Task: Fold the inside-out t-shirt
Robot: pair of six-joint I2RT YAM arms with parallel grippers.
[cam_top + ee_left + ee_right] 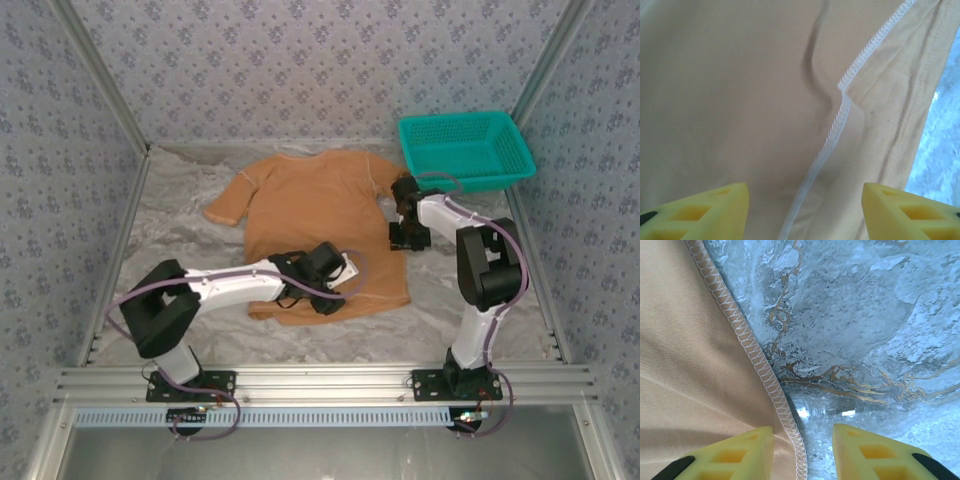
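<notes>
- The inside-out t-shirt [320, 215] lies spread flat on the marbled worktop [436, 296], collar far, hem near, left of a teal basket [470, 172].
- My left end effector [805, 210] hangs over the near hem, toward its middle. It is spread wide and grips nothing, and a white stitched seam runs beneath the gap.
- My right end effector [802, 442], narrower but not closed, straddles the shirt's right side edge, half over cloth and half over bare worktop.
</notes>
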